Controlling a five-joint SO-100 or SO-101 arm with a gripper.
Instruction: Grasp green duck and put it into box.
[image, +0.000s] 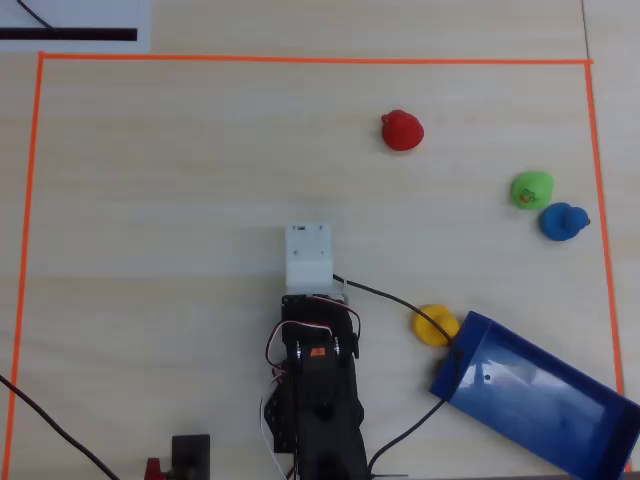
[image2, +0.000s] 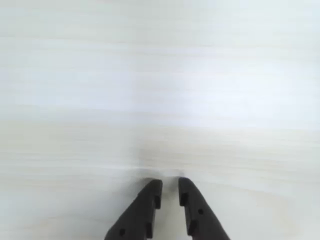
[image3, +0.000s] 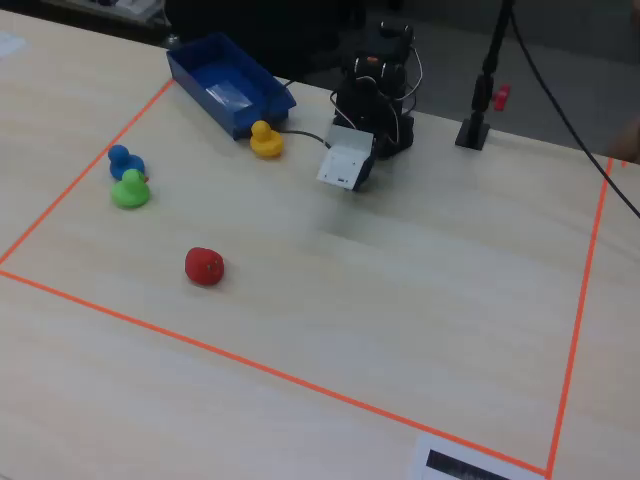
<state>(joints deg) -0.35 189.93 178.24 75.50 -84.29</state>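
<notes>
Overhead, wrist and fixed views of a pale wooden worktop bounded by an orange tape border. The arm sits folded at the lower middle of the overhead view, its white wrist housing pointing up the frame. In the wrist view the gripper hangs just above bare worktop, its two black fingers nearly together with only a narrow slit between the tips and nothing held. The green duck lies well apart from the gripper, far to the right and somewhat higher in the overhead view, close to the right-hand tape; it does not appear in the wrist view. The blue duck sits just beside it, lower right, the two almost touching. The red duck stands alone higher up, between the arm's line and the green duck. The yellow duck rests against the near corner of the box, which lies tilted at the lower right, well apart from the green duck. A black cable runs from the arm toward the box.
</notes>
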